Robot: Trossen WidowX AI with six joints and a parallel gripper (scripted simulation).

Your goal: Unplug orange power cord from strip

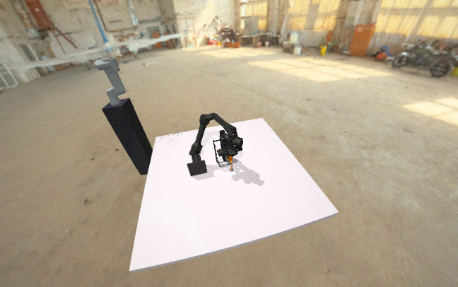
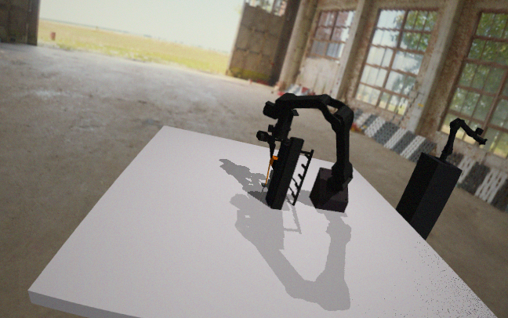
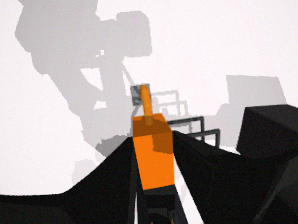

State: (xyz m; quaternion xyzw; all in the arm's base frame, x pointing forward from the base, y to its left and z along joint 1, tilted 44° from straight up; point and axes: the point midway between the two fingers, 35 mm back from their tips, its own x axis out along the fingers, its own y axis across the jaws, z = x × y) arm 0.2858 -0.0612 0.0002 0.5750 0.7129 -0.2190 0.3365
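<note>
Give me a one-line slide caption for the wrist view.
Wrist view: gripper fingers closed on the orange plug, cord trailing ahead over the white table.

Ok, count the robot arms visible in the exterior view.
2. The black arm stands on the table, over the power strip; a second arm tops the dark pedestal beside the table.
</note>
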